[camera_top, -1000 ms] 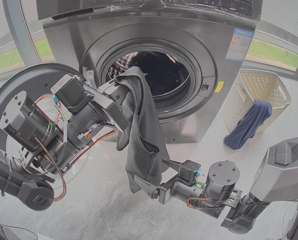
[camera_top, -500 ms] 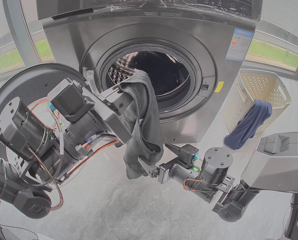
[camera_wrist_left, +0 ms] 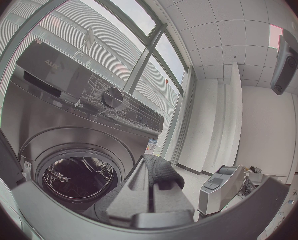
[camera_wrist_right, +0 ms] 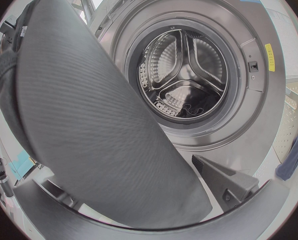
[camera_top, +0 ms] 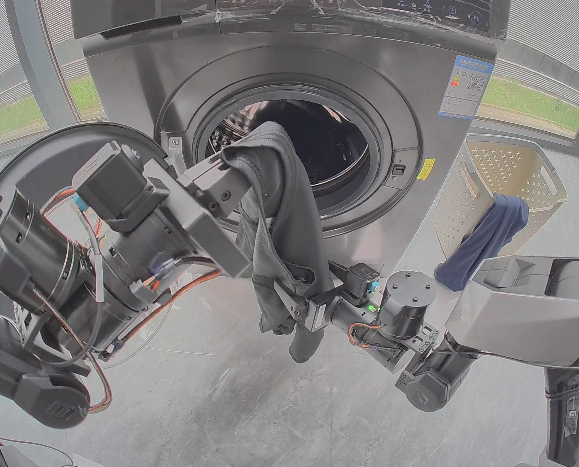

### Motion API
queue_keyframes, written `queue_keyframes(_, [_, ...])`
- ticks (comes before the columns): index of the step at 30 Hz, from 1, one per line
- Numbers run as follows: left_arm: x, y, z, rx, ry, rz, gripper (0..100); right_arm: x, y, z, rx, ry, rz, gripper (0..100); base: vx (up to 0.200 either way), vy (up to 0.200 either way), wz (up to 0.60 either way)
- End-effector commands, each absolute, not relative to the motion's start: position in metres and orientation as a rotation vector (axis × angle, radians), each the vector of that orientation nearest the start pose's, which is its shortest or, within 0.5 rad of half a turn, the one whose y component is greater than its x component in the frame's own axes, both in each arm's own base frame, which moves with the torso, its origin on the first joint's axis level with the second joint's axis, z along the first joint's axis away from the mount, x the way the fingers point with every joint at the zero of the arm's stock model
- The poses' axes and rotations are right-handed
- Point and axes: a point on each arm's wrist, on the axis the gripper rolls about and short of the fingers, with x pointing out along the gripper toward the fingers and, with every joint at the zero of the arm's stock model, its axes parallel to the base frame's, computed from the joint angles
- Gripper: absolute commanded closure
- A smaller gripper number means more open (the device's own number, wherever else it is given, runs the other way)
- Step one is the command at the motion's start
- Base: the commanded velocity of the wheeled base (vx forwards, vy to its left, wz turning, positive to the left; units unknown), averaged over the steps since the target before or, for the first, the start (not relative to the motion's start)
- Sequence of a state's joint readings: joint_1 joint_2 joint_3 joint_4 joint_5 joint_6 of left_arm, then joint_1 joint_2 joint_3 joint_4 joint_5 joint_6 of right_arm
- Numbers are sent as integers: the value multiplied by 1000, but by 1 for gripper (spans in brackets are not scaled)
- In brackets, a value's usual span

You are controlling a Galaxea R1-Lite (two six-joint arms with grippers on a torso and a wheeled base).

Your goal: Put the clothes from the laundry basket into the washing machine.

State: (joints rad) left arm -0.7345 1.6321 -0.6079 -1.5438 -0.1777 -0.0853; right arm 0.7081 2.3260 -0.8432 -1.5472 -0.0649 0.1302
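Note:
A dark grey garment (camera_top: 283, 228) hangs in front of the washing machine's round opening (camera_top: 331, 144). My left gripper (camera_top: 234, 160) is shut on its top edge, level with the opening's left rim; in the left wrist view the cloth (camera_wrist_left: 162, 169) bulges out of the closed fingers (camera_wrist_left: 139, 197). Lower down, my right gripper (camera_top: 309, 287) is open, its jaws spread around the garment's hanging end. In the right wrist view the grey cloth (camera_wrist_right: 88, 117) drapes over one side, and one bare finger (camera_wrist_right: 225, 180) shows. A dark item (camera_wrist_right: 199, 107) lies in the drum.
The washer door (camera_top: 56, 157) stands swung open at the left, behind my left arm. A beige laundry basket (camera_top: 529, 170) leans at the right of the machine with a blue cloth (camera_top: 484, 241) hanging out onto the grey floor (camera_top: 224, 397).
My right gripper has moved toward the machine, gathering up the garment's hanging lower end. My left gripper shifted slightly, still holding the top of the garment.

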Motion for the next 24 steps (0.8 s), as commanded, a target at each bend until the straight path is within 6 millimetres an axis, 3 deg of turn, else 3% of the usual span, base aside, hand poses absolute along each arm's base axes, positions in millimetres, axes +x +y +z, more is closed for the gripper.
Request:
queue_keyframes(1, [191,-178,243,-229,-490,-914,100,313,262,48,151,-17,640,0,0,0,0])
queue_keyframes(6, [192,-176,244,-227,-489,-905,100,314,261,50,162,-21,634,0,0,0,0])
queue_keyframes(7, [192,-175,243,-225,-486,-902,100,314,260,51,165,-23,634,100,0,0,0])
queue_keyframes(11, [203,-169,239,-210,-468,-858,100,310,255,58,173,-22,630,100,0,0,0])
queue_keyframes(17, [233,-144,213,-143,-377,-715,100,296,241,80,180,-37,626,100,0,0,0])
queue_keyframes(22, [234,-136,197,-108,-315,-696,100,292,238,96,199,-72,626,100,0,0,0])
queue_keyframes(24, [233,-135,177,-75,-237,-719,100,291,237,106,221,-97,627,100,0,0,0])
